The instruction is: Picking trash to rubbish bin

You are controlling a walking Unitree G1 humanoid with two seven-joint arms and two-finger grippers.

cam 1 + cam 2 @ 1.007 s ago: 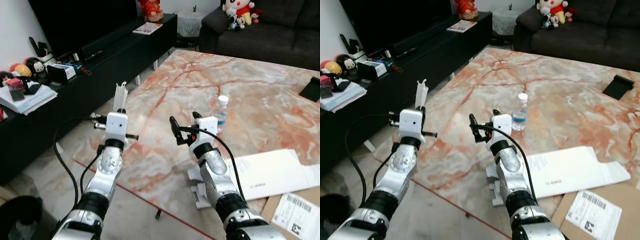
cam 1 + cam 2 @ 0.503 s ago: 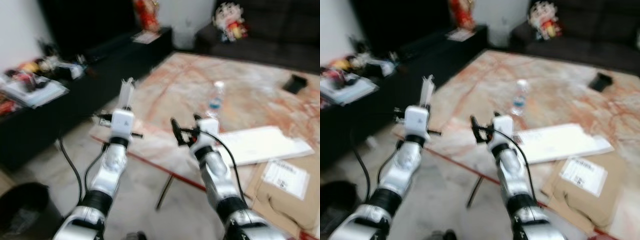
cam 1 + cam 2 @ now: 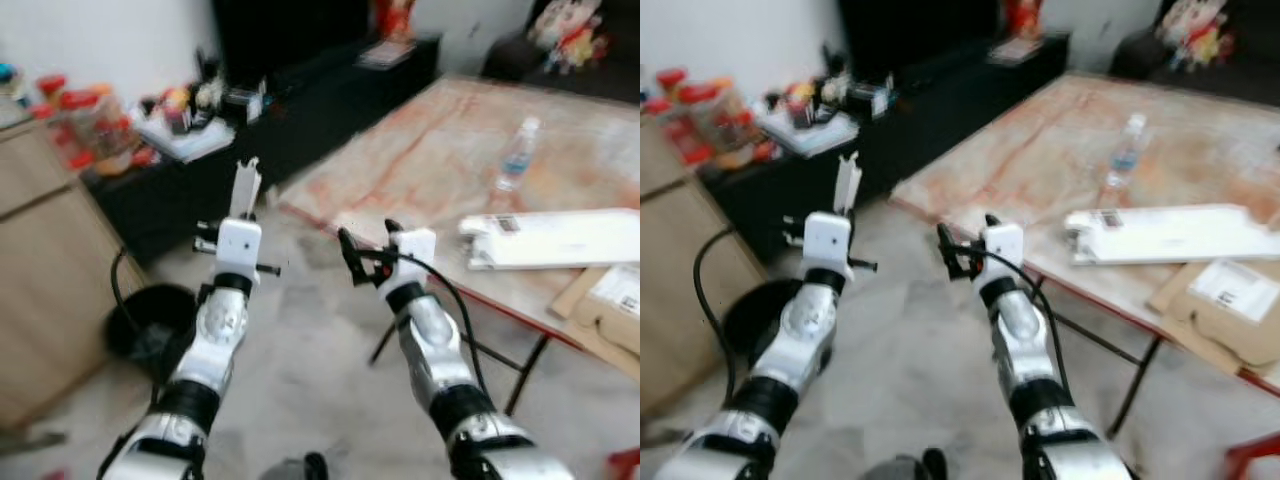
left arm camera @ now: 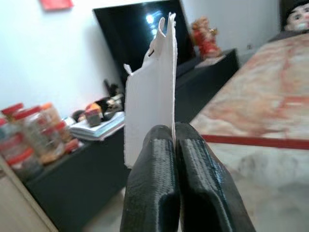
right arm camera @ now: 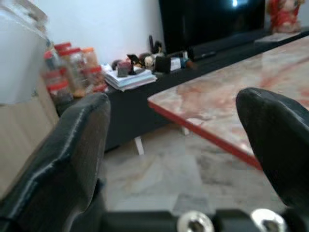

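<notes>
A blurred living room with a pale grey tiled floor (image 3: 300, 340). On the right stands a low table with a pink-veined marble tabletop (image 3: 440, 140) edged in red, on thin dark legs. On the tabletop stand a clear water bottle (image 3: 514, 158) with a blue label and, nearer, a long flat white box (image 3: 560, 238); a flattened brown cardboard piece (image 3: 610, 310) with a white label overhangs the near right edge. Along the far left wall runs a long black TV cabinet (image 3: 300, 110) under a dark television (image 4: 140, 34), carrying a stack of books or papers (image 3: 180, 140) and small figures. Further left is a light wooden cupboard (image 3: 45, 270) with red-lidded jars (image 3: 85, 125) beside it on the end of the TV cabinet. On the floor beside the cupboard sits a black rubbish bin (image 3: 150, 320); its contents cannot be made out. The left hand (image 3: 240, 203) is raised above the floor near the bin, its fingers pressed together on a thin white scrap of card (image 4: 152, 96) standing upright. The right hand (image 3: 367, 250) hovers with its fingers spread apart, holding nothing.
</notes>
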